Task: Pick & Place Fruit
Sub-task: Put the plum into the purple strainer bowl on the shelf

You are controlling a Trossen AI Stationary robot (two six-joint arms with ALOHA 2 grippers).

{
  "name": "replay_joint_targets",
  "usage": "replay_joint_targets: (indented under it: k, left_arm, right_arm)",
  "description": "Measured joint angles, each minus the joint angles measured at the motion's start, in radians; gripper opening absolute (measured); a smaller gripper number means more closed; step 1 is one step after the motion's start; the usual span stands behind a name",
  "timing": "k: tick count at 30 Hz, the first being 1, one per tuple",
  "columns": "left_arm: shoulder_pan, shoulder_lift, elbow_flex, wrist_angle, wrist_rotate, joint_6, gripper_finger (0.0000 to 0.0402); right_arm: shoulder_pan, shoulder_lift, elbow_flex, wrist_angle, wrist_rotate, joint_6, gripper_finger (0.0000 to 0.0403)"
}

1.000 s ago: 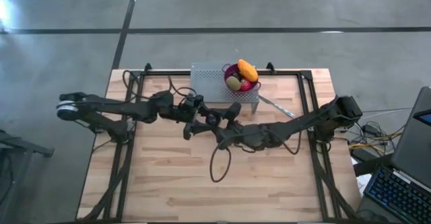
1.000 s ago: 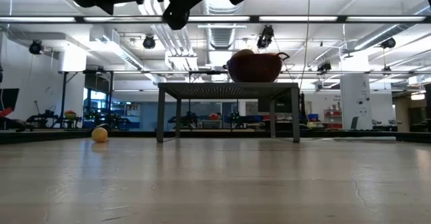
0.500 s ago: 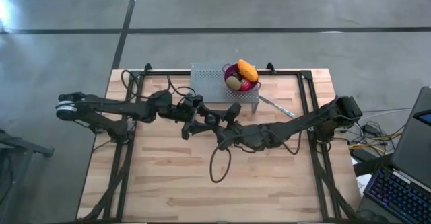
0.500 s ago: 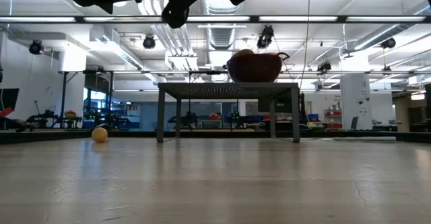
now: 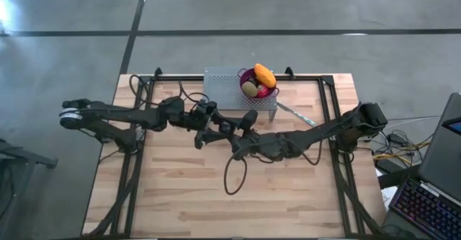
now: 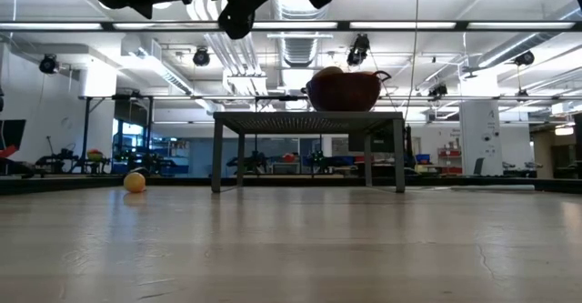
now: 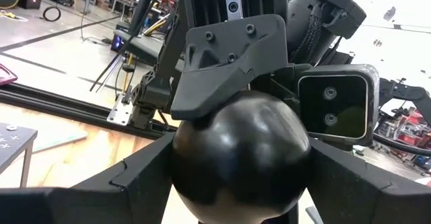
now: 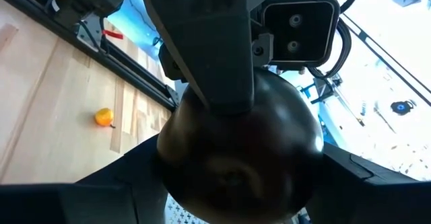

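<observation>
Both grippers meet over the table middle, and one black round fruit (image 7: pixel 239 158) sits between them. The left gripper (image 5: pixel 209 128) pinches it with its fingers, and the right gripper (image 5: pixel 241 125) also closes its fingers on it, like a handover. The purple bowl (image 5: pixel 268 91) at 12 o'clock already holds several fruits. One small orange ball (image 6: pixel 135 182) waits at 10 o'clock.

Glossy black round fruit (image 7: pixel 239 158); black left hand (image 5: pixel 216 127) and right hand (image 5: pixel 229 127). Purple bowl (image 5: pixel 267 92) on grey perforated stand (image 5: pixel 223 89). Orange ball (image 6: pixel 135 182). Pale wood-plank table (image 5: pixel 288 189).
</observation>
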Motion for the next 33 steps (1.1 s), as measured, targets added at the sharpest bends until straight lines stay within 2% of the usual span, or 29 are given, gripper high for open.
replay_joint_targets:
  k: [6, 14, 22, 28, 33]
  left_arm:
    - [0.0, 0.0, -0.001, -0.005, 0.0, 0.027, 0.031]
    - [-0.002, 0.0, -0.002, -0.01, 0.014, 0.049, 0.0394]
    - [0.0, -0.082, -0.003, -0.136, 0.029, 0.054, 0.039]
    - [-0.002, -0.19, -0.002, -0.29, -0.044, 0.092, 0.039]
    - [0.0, -0.235, -0.002, -0.311, -0.059, 0.088, 0.039]
  right_arm:
    - [0.0, 0.0, 0.0, -0.008, 0.002, -0.001, 0.027]
    - [-0.004, -0.002, 0.0, -0.011, 0.017, -0.001, 0.025]
    - [-0.001, -0.018, 0.003, -0.075, 0.101, 0.024, 0.0264]
    - [-0.027, -0.033, -0.001, -0.215, 0.123, 0.121, 0.0253]
    - [-0.072, -0.061, 0.0, -0.324, 0.116, 0.206, 0.025]
